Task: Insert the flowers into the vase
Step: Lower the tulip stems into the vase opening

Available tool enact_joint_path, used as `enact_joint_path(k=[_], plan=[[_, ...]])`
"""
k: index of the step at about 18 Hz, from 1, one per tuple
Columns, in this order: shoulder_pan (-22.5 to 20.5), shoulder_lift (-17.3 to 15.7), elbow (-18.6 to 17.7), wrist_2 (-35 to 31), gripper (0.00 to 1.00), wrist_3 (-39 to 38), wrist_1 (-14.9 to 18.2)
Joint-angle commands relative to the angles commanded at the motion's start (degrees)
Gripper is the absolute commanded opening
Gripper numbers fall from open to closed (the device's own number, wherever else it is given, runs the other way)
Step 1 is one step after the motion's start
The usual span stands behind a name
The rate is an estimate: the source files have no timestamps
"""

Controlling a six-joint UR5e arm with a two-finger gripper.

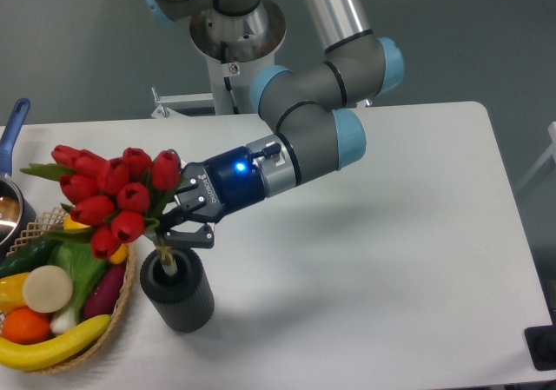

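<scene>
A white table (391, 234) carries everything. The arm (304, 138) reaches from the far side down to the left. Its gripper (174, 228) is clamped on the stems of the flowers (109, 199), just above the vase (181, 296). The stem ends sit inside the vase's hole. Left of the vase, a woven basket (122, 312) holds vegetables.

White logo on claw (174, 226) wrist, small, reads ROBOTIQ
</scene>
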State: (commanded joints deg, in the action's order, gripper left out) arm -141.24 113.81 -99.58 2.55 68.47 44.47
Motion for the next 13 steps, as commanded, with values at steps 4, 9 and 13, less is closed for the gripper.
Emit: enact_joint_path(k=[4, 9, 13], plan=[[-0.1, 0.5, -1.1, -0.2, 0.31, 0.1, -0.1], [0.0, 2.4, -1.1, -0.2, 0.32, 0.3, -0.2], [0.3, 4.0, -1.3, -2.3, 0.32, 2.9, -0.2]])
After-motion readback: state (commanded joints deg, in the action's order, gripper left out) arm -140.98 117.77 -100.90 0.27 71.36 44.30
